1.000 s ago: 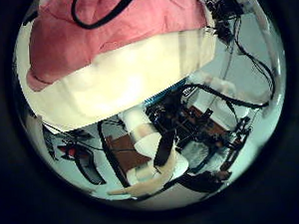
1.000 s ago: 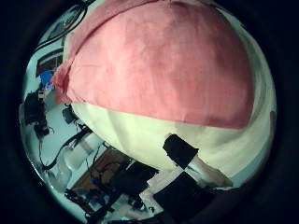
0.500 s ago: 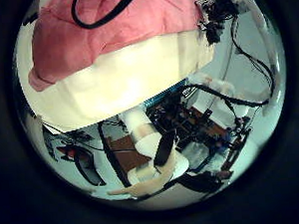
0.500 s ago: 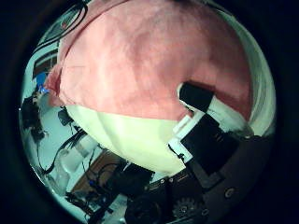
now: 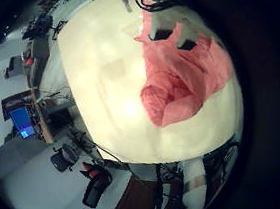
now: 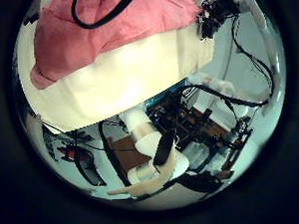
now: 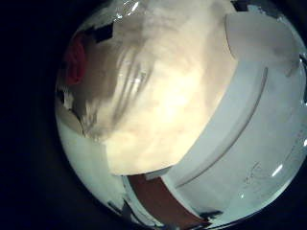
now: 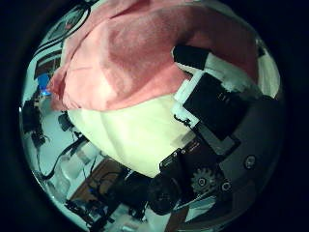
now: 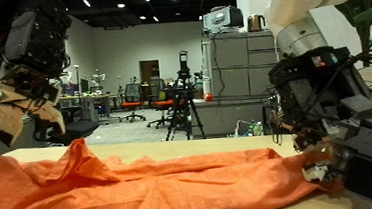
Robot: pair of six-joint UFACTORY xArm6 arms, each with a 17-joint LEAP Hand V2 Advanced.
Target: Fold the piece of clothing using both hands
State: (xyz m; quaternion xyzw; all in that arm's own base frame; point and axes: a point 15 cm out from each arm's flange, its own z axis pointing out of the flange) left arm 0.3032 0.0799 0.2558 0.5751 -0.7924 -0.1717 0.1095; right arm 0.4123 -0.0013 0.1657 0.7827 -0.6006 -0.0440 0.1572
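Orange garment (image 9: 153, 192) on table (image 9: 229, 143), apparently crumpled.

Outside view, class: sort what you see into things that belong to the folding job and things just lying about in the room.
Belongs to the job:
orange cloth
table it lies on
left hand
right hand

Just lying about, behind the table:
grey cabinet
kettle on top of it
office chairs
tripod

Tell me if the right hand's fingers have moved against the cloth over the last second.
Yes. The right hand's fingers have curled in over the orange cloth, covering more of it.
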